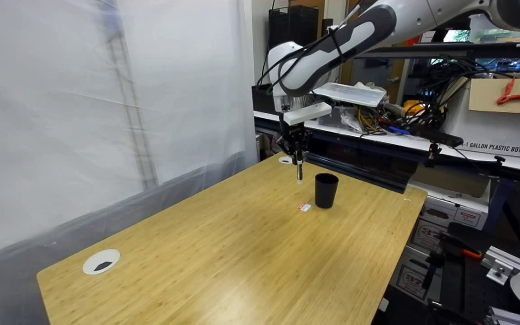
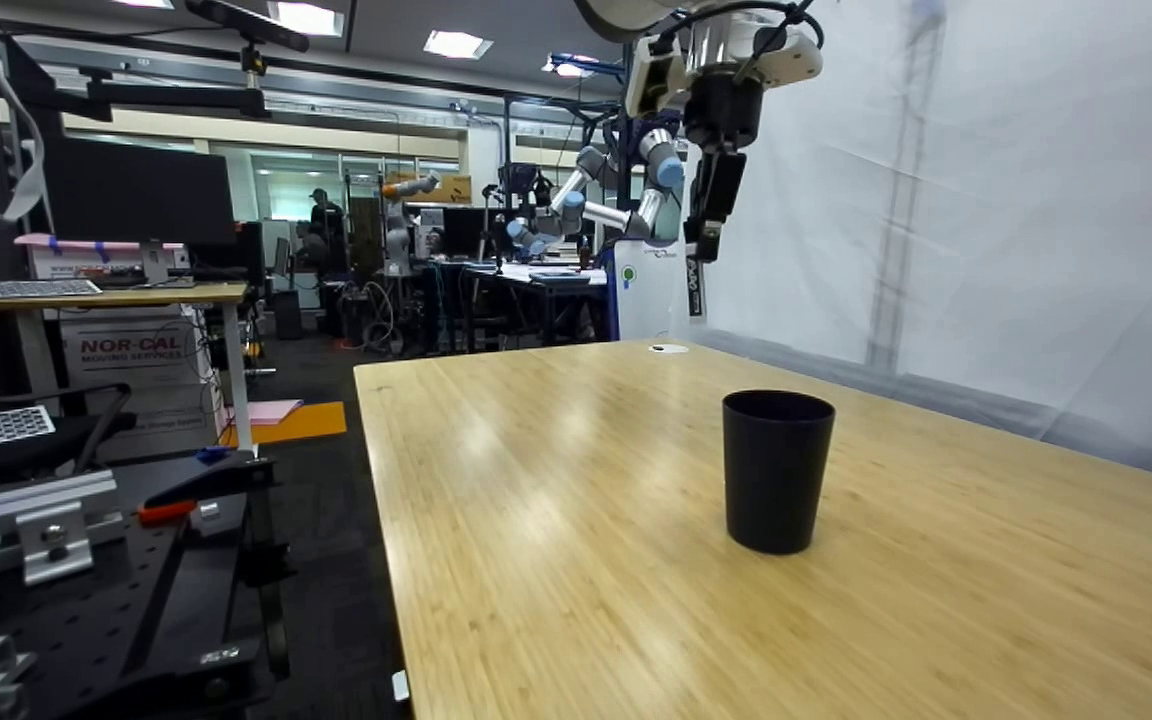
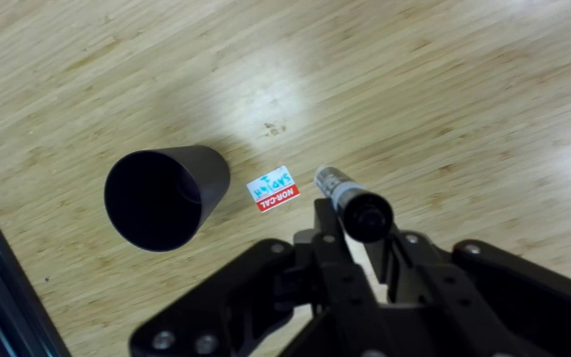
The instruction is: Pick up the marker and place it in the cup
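Note:
My gripper (image 1: pixel 299 155) is shut on the marker (image 1: pixel 300 172) and holds it roughly upright, light end down, above the wooden table. In the wrist view the marker (image 3: pixel 337 186) sits between the fingertips (image 3: pixel 359 217), its black end facing the camera. In an exterior view the fingertips (image 2: pixel 706 240) are high above the table and the marker (image 2: pixel 696 288) hangs below them. The black cup (image 1: pixel 326 191) stands upright on the table, also in view here (image 2: pixel 776 475). In the wrist view the cup (image 3: pixel 216 173) is left of the marker, apart from it; its inside is dark.
A small red and white sticker (image 3: pixel 273 188) lies flat between cup and marker in the wrist view. White cable discs (image 1: pixel 101 262) are set in the table. A dark rail (image 1: pixel 355 174) runs along the table's edge near the cup. A curtain (image 1: pixel 106 113) hangs alongside.

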